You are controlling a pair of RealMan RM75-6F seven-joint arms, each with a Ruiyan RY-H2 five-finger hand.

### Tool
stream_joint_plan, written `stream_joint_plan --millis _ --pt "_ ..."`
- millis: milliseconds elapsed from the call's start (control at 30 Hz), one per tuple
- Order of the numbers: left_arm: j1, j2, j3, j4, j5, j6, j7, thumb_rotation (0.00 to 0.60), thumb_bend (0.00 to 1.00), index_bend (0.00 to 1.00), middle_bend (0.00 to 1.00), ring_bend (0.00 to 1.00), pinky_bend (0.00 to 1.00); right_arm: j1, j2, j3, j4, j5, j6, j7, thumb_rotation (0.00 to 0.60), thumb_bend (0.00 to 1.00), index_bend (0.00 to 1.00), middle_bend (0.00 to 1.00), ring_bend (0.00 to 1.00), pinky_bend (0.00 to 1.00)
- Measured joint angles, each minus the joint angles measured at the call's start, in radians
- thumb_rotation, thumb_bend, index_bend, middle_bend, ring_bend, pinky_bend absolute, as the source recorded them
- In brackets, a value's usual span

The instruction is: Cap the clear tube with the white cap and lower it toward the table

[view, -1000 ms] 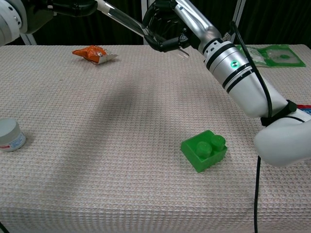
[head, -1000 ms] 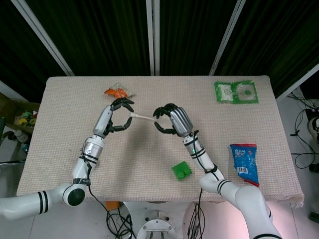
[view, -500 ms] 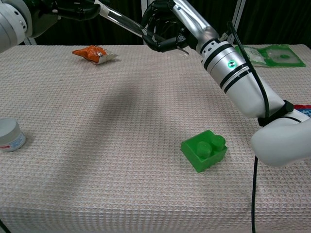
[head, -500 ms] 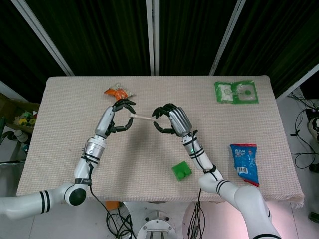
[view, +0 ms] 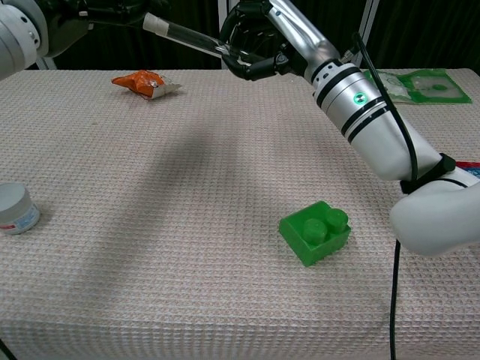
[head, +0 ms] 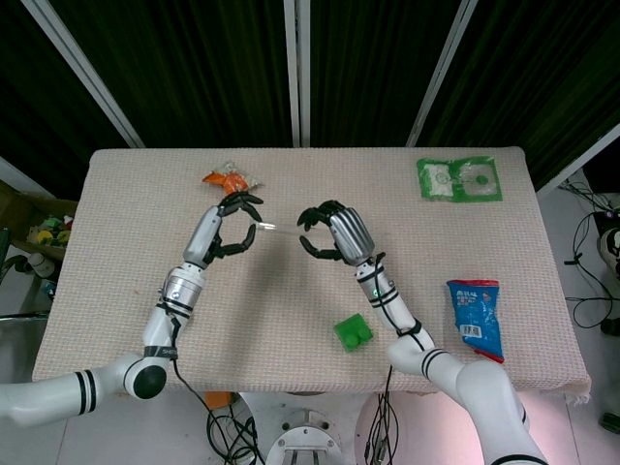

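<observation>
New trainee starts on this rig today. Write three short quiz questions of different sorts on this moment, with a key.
1. True or false: the clear tube lies flat on the table.
2. Which thing sits nearest the table's front edge? A) orange wrapper B) green brick C) green packet
3. Fill in: the tube spans between the left hand and the ____ hand.

Key: 1 false, it is held above the table; 2 B; 3 right.

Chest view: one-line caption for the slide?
Both hands hold the clear tube above the table, left hand at its capped end, right hand at the other; green brick in foreground.
</observation>
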Motion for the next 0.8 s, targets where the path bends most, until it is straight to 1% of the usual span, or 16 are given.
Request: stream_joint_plan --millis 33,100,267,433,567,800 --pt "0.001 0.001 0.0 0.001 0.002 0.0 -0.001 0.494 0.48 0.34 0.26 0.13 0.15 -0.001 0.002 -0.001 -0.001 0.0 -0.001 0.0 0.6 0.69 0.74 0.67 0.49 0.41" --pt "0.003 0.005 0.001 0.001 0.008 0.003 -0.005 0.485 0.48 0.31 0.26 0.13 0.15 -0.003 0.006 -0.003 -0.002 0.0 -0.003 -0.003 0.6 0.69 0.74 0.67 0.49 0.41" --pt "0.013 0.025 0.003 -0.001 0.024 0.012 -0.005 0.466 0.48 0.3 0.26 0.13 0.15 -0.011 0.017 -0.012 -0.005 -0.002 -0.017 -0.012 0.6 0.69 0.74 0.67 0.49 0.41" --pt "0.029 0.06 0.013 0.001 0.043 0.034 0.028 0.454 0.47 0.3 0.25 0.13 0.15 -0.02 0.028 -0.036 0.006 -0.008 -0.053 -0.028 0.6 0.69 0.74 0.67 0.49 0.41" --pt "0.044 0.091 0.034 0.021 0.059 0.054 0.089 0.451 0.47 0.3 0.25 0.13 0.15 -0.024 0.031 -0.058 0.029 -0.014 -0.096 -0.04 0.6 0.69 0.74 0.67 0.49 0.41" --pt "0.086 0.14 0.09 0.069 0.075 0.094 0.202 0.45 0.45 0.3 0.25 0.13 0.15 -0.016 -0.003 -0.094 0.122 -0.026 -0.183 -0.07 0.6 0.67 0.74 0.66 0.49 0.4"
